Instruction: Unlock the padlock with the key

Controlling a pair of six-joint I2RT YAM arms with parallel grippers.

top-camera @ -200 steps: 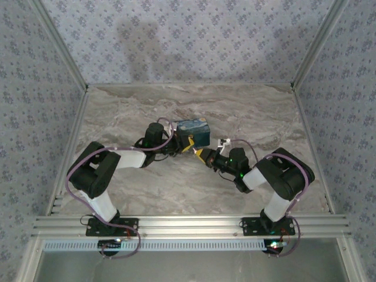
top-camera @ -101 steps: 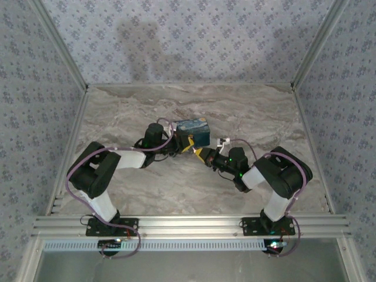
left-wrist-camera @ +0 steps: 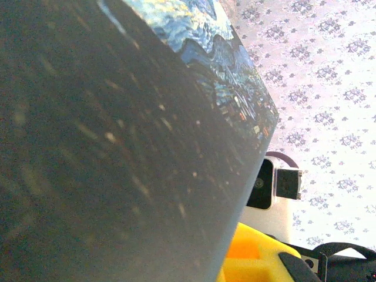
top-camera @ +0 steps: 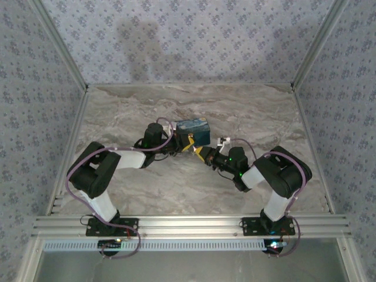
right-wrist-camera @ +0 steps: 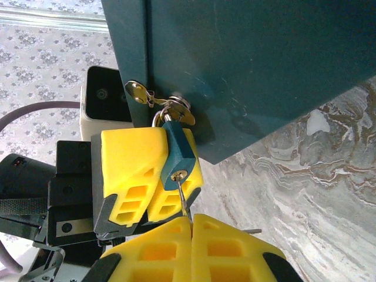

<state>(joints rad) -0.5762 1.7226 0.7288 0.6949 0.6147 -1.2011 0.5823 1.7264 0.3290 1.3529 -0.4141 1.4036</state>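
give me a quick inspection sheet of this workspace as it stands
surface: marbled table, no spills seen
job's things: blue padlock hangs on the box; key sits in its keyhole
clutter: nothing seen
end effectors: right end effector shut on key; left end effector shut on the padlock
cables: purple cables loop along both arms, no snag seen
surroundings: patterned walls on three sides
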